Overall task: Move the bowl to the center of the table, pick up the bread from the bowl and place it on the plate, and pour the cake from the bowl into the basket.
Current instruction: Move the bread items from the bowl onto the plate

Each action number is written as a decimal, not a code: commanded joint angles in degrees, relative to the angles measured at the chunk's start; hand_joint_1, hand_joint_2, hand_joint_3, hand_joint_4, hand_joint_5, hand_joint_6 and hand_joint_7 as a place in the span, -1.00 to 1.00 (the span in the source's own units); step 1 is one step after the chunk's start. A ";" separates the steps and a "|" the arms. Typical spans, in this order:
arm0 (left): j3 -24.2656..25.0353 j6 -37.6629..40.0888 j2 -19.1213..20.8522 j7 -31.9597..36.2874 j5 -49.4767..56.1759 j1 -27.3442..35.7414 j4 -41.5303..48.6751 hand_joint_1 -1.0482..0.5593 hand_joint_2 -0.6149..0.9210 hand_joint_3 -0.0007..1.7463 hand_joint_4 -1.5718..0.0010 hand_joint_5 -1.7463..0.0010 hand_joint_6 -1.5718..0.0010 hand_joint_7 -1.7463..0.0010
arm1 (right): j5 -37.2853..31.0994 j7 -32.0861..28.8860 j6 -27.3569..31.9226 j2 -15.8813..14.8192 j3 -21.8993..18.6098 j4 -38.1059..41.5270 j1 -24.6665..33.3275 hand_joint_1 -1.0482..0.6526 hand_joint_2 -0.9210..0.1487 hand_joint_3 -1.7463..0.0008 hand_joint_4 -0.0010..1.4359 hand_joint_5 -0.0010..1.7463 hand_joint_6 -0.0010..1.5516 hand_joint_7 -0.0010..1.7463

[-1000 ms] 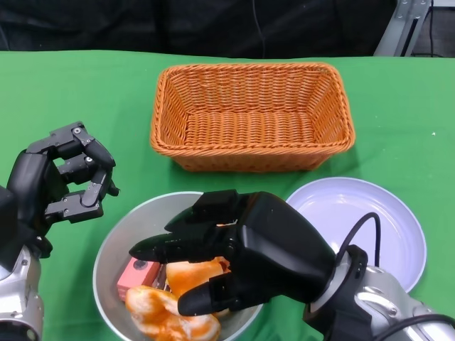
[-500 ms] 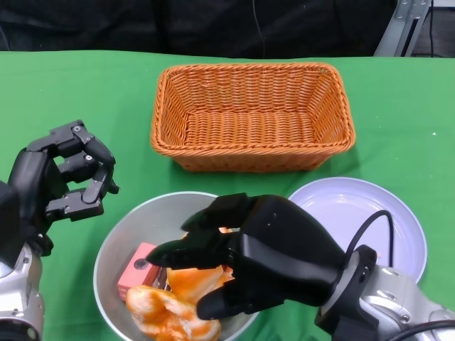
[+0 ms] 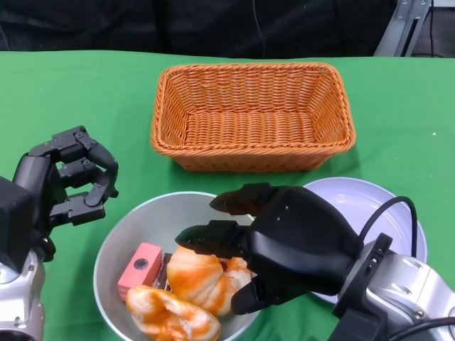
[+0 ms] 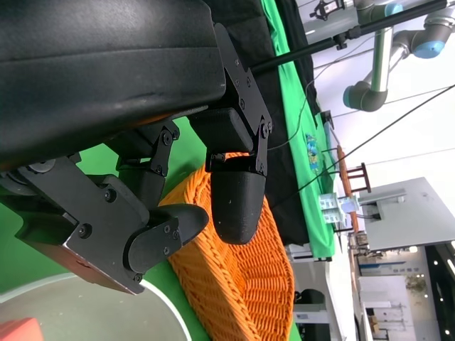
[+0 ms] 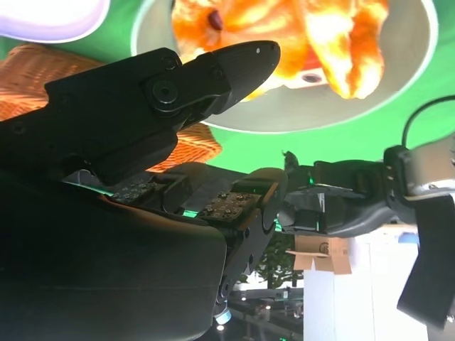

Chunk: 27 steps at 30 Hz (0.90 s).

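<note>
Since a second ago the right hand (image 3: 274, 245) has drawn back toward the plate (image 3: 387, 213) side of the bowl (image 3: 135, 224), uncovering the bread that its fingers hid. Its fingers are spread and hold nothing; the fingertips (image 3: 195, 236) hover just over the bowl's plate-side half, above the nearer roll, and whether they touch it cannot be told.

Inside the grey bowl, at the near edge of the green surface (image 3: 78, 92), lie two glazed orange pieces of bread (image 3: 202, 273), one at the nearest rim and one just behind it, touching each other. A pink block of cake (image 3: 139, 268) lies against them on the side away from the plate, with a darker piece just beside it.

Beside the bowl, on the side opposite the plate, the left hand (image 3: 67, 188) hangs above the surface with its fingers curled in on nothing, apart from the bowl's rim.

The pale lilac plate sits just beside the bowl, partly covered by the right hand and forearm, with nothing seen on its visible part.

Beyond the bowl and plate stands the orange wicker basket (image 3: 252, 117), upright, apart from both, with nothing in it. Behind it a dark backdrop closes the surface.
</note>
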 commanded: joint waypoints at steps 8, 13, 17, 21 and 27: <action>-0.25 1.29 0.48 2.11 0.71 0.89 -2.40 0.28 0.57 0.11 -0.05 -0.70 -0.15 -0.47 | -2.63 -3.70 -0.51 0.17 1.09 0.75 0.53 -0.87 -1.00 0.98 -0.31 -0.98 -0.40 -1.00; -0.82 0.43 0.75 2.14 1.53 1.07 -2.35 0.24 0.47 0.19 0.06 -0.78 -0.06 -0.56 | -4.51 -5.28 -0.05 0.93 2.60 2.17 -0.02 -0.86 -1.00 0.94 -0.31 -0.99 -0.44 -1.00; -1.03 0.53 0.71 3.01 1.94 1.27 -3.00 0.24 0.46 0.21 0.11 -0.82 -0.05 -0.58 | -5.37 -6.23 0.34 1.86 3.23 3.65 -0.46 -0.87 -1.00 0.92 -0.31 -0.99 -0.42 -0.98; -0.89 2.44 0.84 3.60 1.40 1.73 -4.95 0.25 0.50 0.20 0.08 -0.76 -0.07 -0.55 | -5.33 -7.72 0.62 2.93 3.71 6.90 -1.51 -0.85 -1.00 0.93 -0.28 -0.98 -0.37 -0.97; -0.80 2.45 0.60 3.22 0.64 2.35 -6.55 0.26 0.55 0.18 0.05 -0.74 -0.09 -0.51 | -5.76 -9.33 0.72 3.18 4.54 9.57 -1.91 -0.85 -1.00 0.95 -0.26 -0.98 -0.34 -0.98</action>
